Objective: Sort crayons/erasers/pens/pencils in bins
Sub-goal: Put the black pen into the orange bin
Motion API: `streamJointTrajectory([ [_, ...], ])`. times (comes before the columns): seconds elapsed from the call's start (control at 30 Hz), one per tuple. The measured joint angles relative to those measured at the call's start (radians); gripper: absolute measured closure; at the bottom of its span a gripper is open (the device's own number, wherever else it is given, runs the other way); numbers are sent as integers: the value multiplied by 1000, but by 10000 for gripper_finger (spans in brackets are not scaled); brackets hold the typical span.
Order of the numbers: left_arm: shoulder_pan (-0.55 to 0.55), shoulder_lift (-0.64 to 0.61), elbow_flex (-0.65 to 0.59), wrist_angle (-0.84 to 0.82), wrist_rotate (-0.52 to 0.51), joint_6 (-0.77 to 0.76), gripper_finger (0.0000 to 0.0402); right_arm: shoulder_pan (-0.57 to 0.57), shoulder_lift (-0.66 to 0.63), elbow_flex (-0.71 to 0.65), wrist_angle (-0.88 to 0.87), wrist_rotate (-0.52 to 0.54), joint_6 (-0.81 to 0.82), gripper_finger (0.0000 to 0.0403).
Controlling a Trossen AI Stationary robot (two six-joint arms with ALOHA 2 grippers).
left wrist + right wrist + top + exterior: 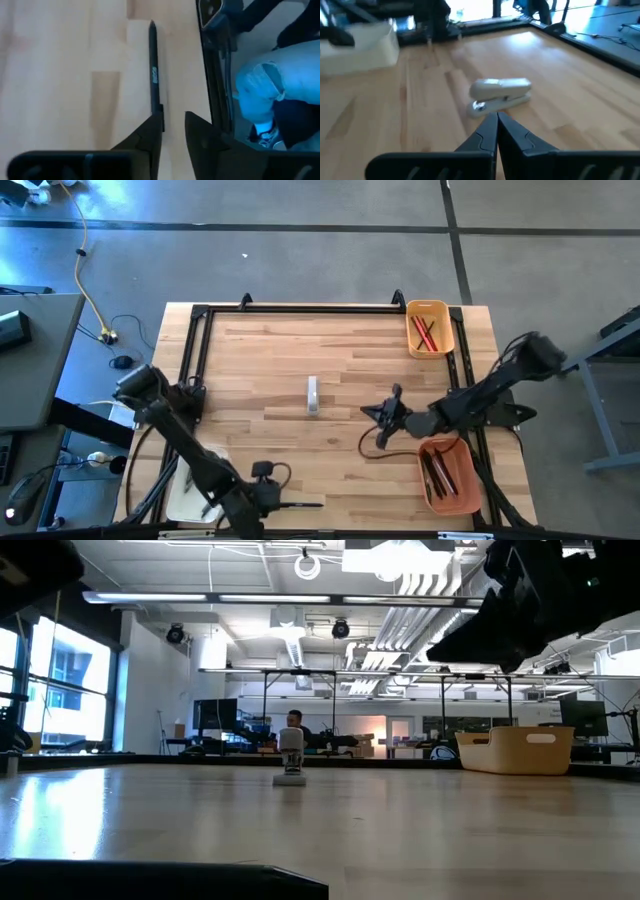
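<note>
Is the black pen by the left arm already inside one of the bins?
No, the black pen lies flat on the bare wooden table just ahead of the left gripper, not in any bin.

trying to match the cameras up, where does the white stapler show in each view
high view: stapler at mid-table.
low view: stapler seen end-on, left of centre, on the table.
left wrist view: not in it.
right wrist view: stapler lying just past the shut right gripper.
Shared landmark: yellow-orange bin.

Overhead, tabletop-level, two perhaps low wrist views
</note>
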Motion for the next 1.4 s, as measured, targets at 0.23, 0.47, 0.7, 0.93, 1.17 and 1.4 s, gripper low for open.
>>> streamJointTrajectory([
  [0.23,-14,116,73,-20,4,-97,289,11,247,92,100,-27,-29,403],
  [0.47,-6,170,77,-31,16,-154,275,11,332,102,255,-44,-99,403],
  [0.7,10,205,77,-47,37,-159,275,11,411,101,343,-80,-99,403],
  [0.93,19,224,81,-63,56,-113,300,11,353,101,337,-84,-153,403],
  [1.17,19,227,78,-55,64,-71,382,10,320,101,311,-105,-151,403],
  [1.4,-16,228,67,-45,-6,-61,395,10,317,101,305,-124,-117,403],
])
